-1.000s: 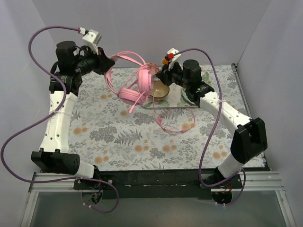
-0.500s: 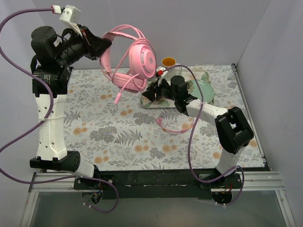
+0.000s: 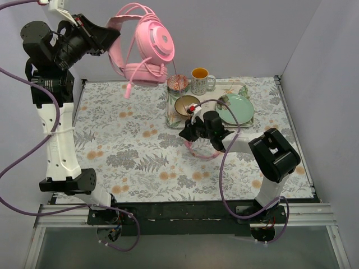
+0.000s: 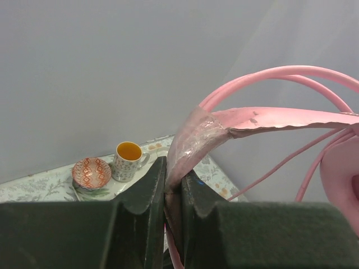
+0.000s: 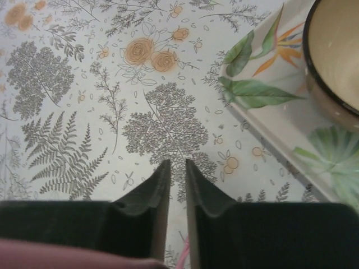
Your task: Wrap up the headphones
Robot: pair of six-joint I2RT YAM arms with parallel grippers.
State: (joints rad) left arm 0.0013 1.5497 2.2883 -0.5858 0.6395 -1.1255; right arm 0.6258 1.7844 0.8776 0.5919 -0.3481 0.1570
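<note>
The pink headphones [image 3: 148, 45] hang high in the air at the back left. My left gripper [image 3: 112, 35] is shut on their headband. In the left wrist view my fingers [image 4: 174, 168] pinch the taped end of the pink band [image 4: 269, 115]. A thin pink cable drops from the earcup towards the tray, and a loop of it [image 3: 205, 156] lies on the floral cloth. My right gripper [image 3: 184, 133] is low over the cloth at the left end of that loop. Its jaws [image 5: 178, 165] are almost closed, with the pink cable [image 5: 184, 256] showing between them.
A leaf-print tray [image 3: 171, 106] at the back holds an orange patterned bowl [image 3: 178, 84], a mug [image 3: 199, 80], a dark-rimmed bowl [image 3: 187, 105] and a green plate [image 3: 235, 109]. The tray's edge [image 5: 269, 117] and a bowl [image 5: 336, 50] are close behind my right gripper.
My left arm has lifted the headphones higher and further back. My right gripper has dropped from beside the earcup to the cloth in front of the tray, by the cable loop.
</note>
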